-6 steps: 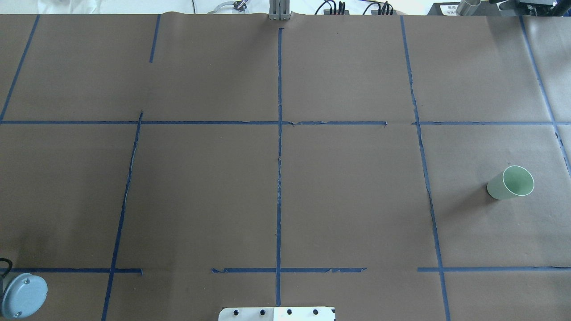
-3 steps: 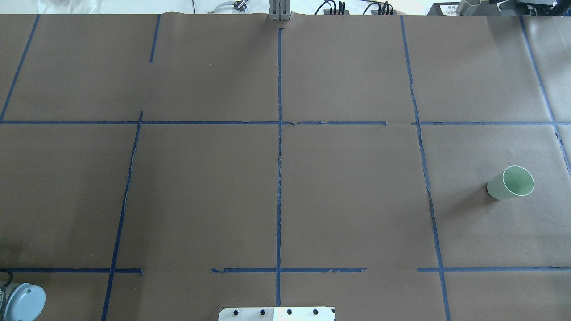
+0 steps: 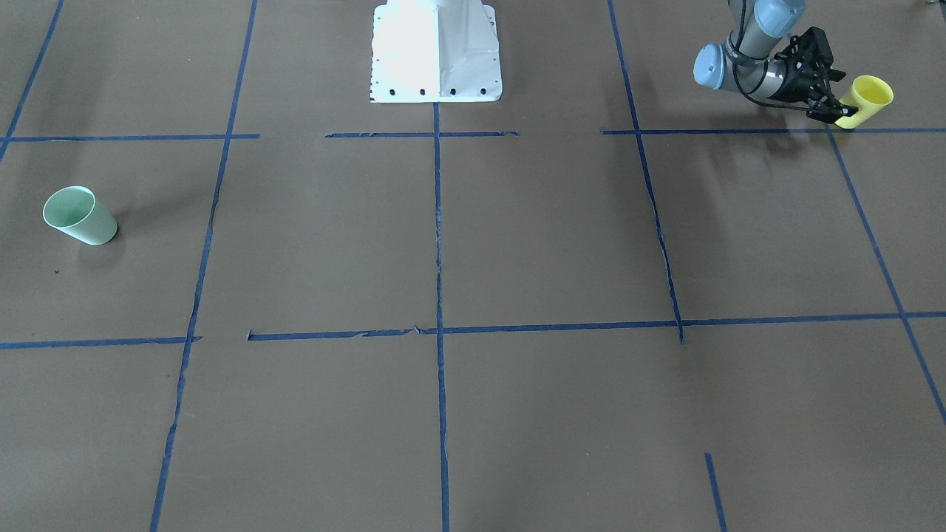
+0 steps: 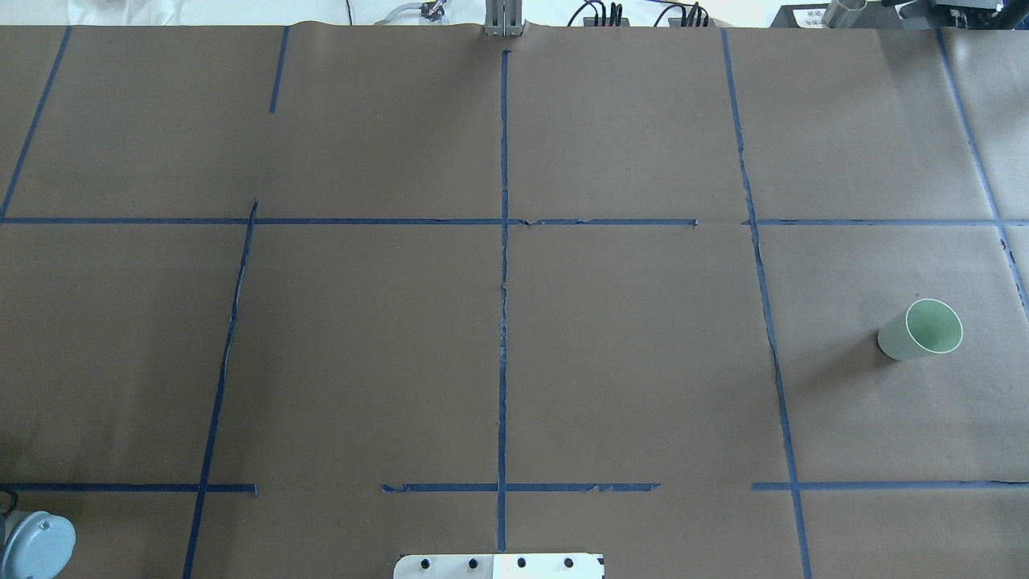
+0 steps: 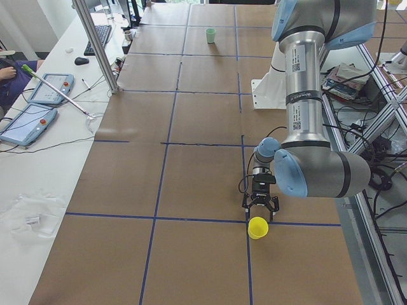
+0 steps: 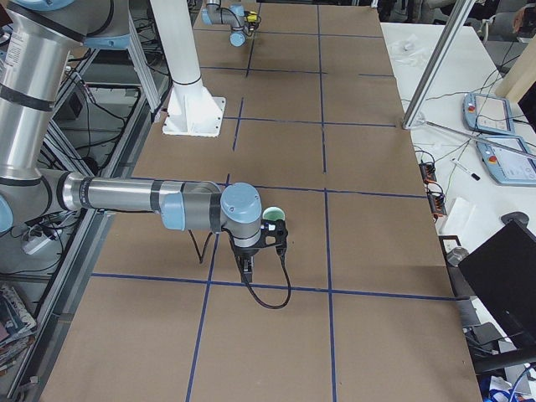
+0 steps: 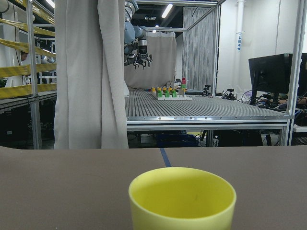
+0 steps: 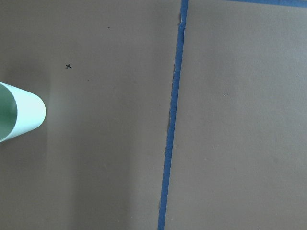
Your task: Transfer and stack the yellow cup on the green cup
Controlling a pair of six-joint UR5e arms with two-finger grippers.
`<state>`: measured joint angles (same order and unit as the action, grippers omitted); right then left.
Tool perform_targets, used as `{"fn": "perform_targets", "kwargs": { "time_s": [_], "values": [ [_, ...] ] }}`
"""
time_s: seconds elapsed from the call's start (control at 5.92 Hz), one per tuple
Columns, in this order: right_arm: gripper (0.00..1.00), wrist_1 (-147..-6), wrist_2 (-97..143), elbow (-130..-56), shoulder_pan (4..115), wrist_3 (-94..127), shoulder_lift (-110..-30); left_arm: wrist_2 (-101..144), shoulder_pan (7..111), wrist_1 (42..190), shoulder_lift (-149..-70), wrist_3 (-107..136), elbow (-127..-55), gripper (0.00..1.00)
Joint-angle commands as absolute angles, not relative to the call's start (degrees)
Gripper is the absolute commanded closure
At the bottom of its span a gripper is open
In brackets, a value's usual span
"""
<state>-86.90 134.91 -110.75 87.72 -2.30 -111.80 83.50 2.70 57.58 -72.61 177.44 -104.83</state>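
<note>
The yellow cup (image 3: 866, 98) stands upright near the robot's left end of the table, on a blue tape line. My left gripper (image 3: 841, 94) is low and level at it, jaws spread to either side of the cup's lower part, not closed on it. It shows the same way in the exterior left view (image 5: 261, 213). The left wrist view has the yellow cup (image 7: 182, 201) close, at bottom centre. The green cup (image 4: 920, 331) stands upright at the far right end. My right gripper (image 6: 255, 251) hangs beside the green cup (image 6: 272, 216). It is open.
The white robot base plate (image 3: 436, 52) sits at the middle of the near edge. Blue tape lines divide the brown paper cover (image 4: 627, 354). A metal post (image 5: 95, 44) and tablets (image 5: 28, 121) stand along the operators' side. The left arm's grey joint (image 4: 36, 547) shows at the overhead view's corner.
The left arm's grey joint has slid down and left toward the corner of the overhead view. The green cup has not moved.
</note>
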Motion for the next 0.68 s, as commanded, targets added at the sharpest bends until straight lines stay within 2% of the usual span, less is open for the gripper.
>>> {"fn": "perform_targets", "kwargs": {
  "time_s": [0.0, 0.51],
  "values": [
    [0.0, -86.8, 134.9, -110.7, 87.7, -2.4, -111.8, 83.4, 2.7, 61.4, -72.7, 174.0, -101.6, 0.0],
    [0.0, -86.7, 134.9, -110.8, 87.8, -2.4, -111.8, 83.3, 2.9, 64.5, -72.0, 173.1, -98.4, 0.0]
  ]
}}
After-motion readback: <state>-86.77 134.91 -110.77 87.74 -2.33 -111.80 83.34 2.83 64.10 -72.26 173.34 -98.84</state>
